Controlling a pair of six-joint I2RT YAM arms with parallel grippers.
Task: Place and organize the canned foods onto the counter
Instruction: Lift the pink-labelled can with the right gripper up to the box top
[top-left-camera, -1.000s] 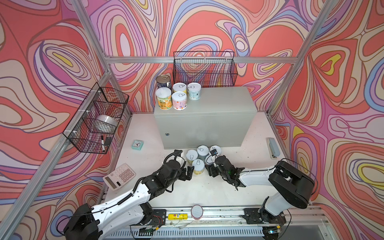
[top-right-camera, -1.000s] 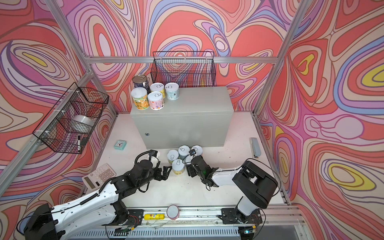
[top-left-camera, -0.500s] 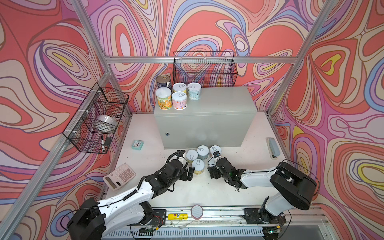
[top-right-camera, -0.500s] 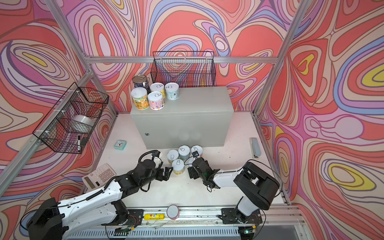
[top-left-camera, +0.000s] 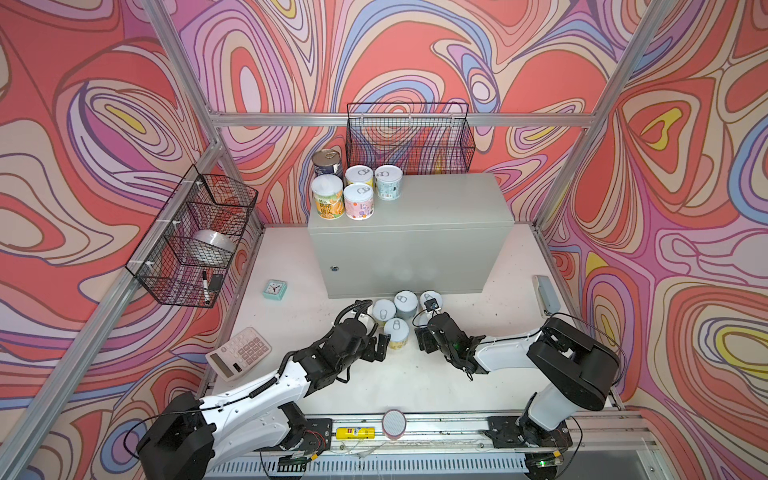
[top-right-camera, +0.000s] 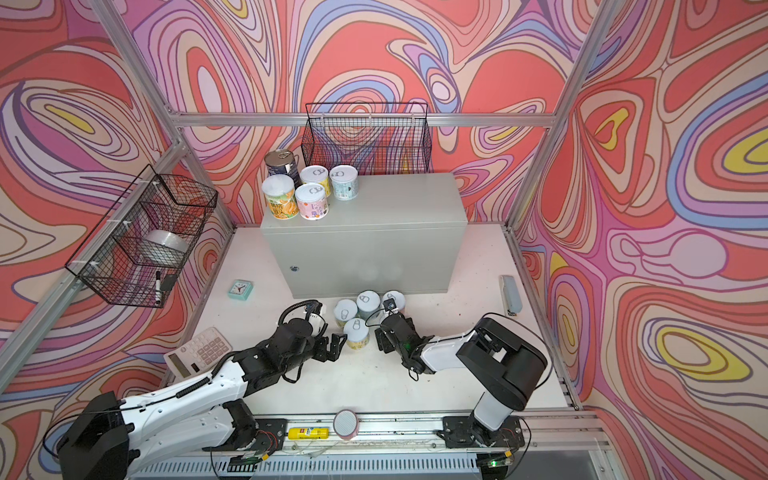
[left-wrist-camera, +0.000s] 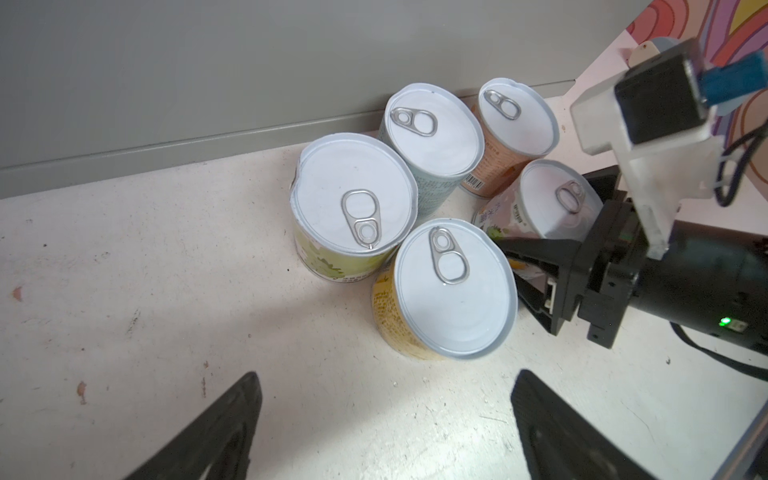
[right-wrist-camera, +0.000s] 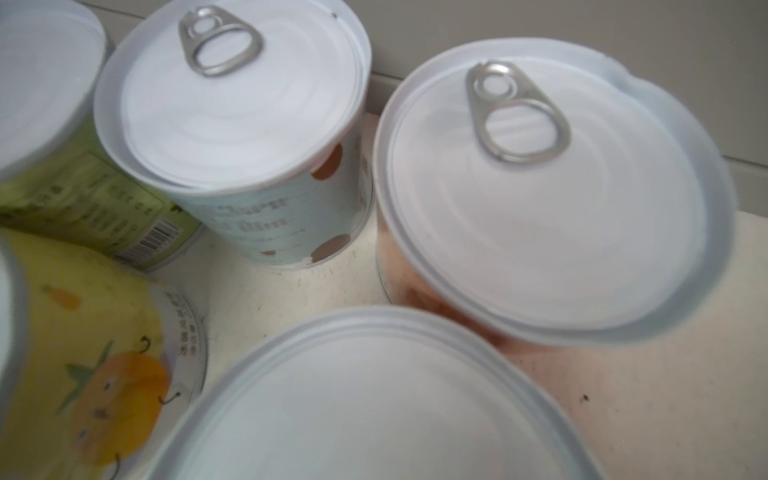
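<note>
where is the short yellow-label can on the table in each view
top view: yellow can frontmost of the cluster on the table.
top view: yellow can again frontmost of that cluster.
left wrist: yellow can nearest the camera, whole lid showing.
right wrist: yellow can mostly label, cartoon fruit on it, beside the green can.
shared landmark: teal can between it and the counter.

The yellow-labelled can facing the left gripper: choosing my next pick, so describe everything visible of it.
The yellow-labelled can is a short upright tin: white lid, silver pull tab, orange cartoon fruit on its label. It stands on the white table at the cluster's front, close against the green-labelled can. The open left gripper faces it without touching.
</note>
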